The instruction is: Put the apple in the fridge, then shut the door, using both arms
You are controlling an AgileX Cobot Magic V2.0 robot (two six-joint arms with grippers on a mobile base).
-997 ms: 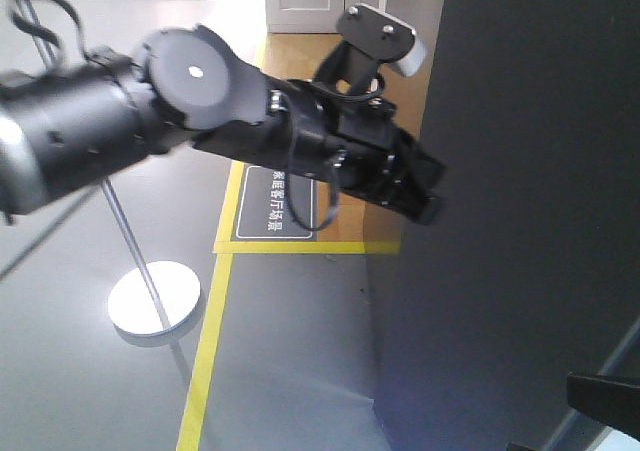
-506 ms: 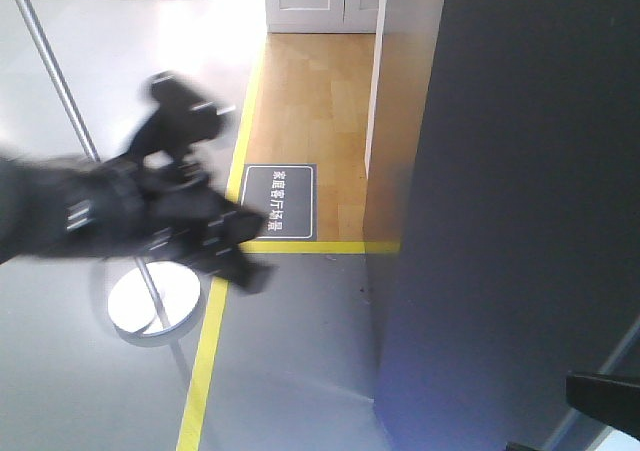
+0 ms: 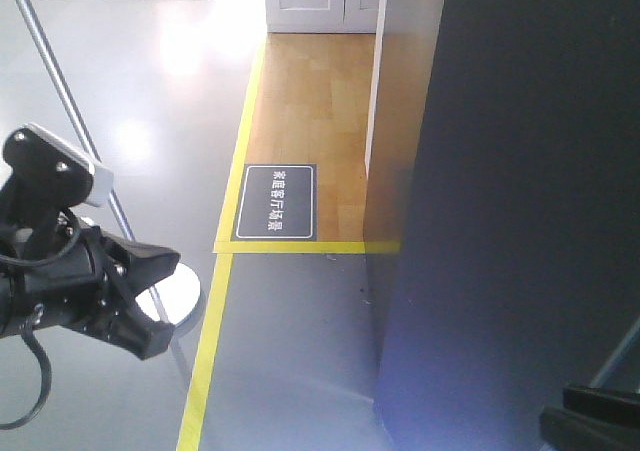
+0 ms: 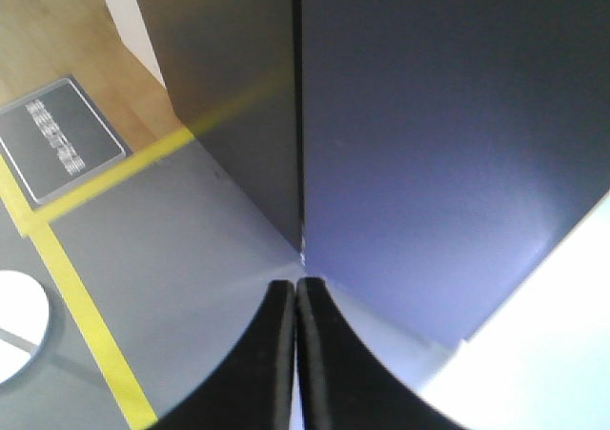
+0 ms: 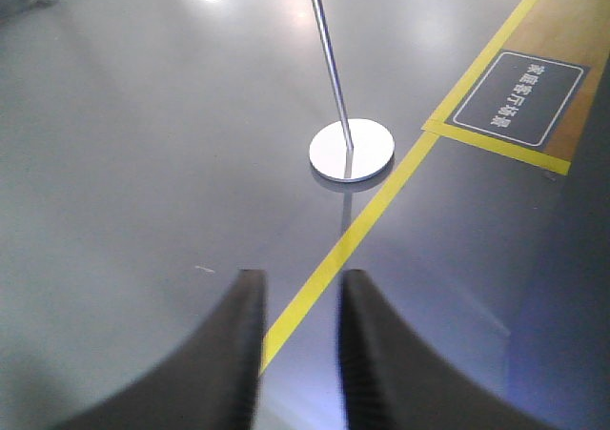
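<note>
- Fridge (image 3: pixel 520 211) is filling the right half of the front view as a tall dark grey slab; the door (image 4: pixel 438 125) is sitting open, its seam running down the upper centre of the left wrist view.
- Apple is not showing in any view, so I cannot tell where it is.
- Left claw (image 4: pixel 294 354) is sitting at the bottom centre of the left wrist view, its two black fingers (image 4: pixel 274 354) pressed together with nothing between them, pointing at the lower end of the door seam but apart from it.
- The same left claw (image 3: pixel 150 301) is hanging at the lower left of the front view, a light grey block (image 3: pixel 75 156) on top, well clear of the fridge.
- Right claw (image 5: pixel 300 344) is hovering over the grey floor (image 5: pixel 143 163) at the bottom centre of its view, jaws parted a little and empty.
- A round white stand base (image 5: pixel 351 150) with a thin metal pole (image 5: pixel 329 53) is standing near the yellow floor line (image 5: pixel 381 201), between the arms and the wooden floor (image 3: pixel 310 101).
- A dark floor sign (image 3: pixel 275 202) with white lettering is lying on the wood, just beside the yellow line, centre of the front view.
</note>
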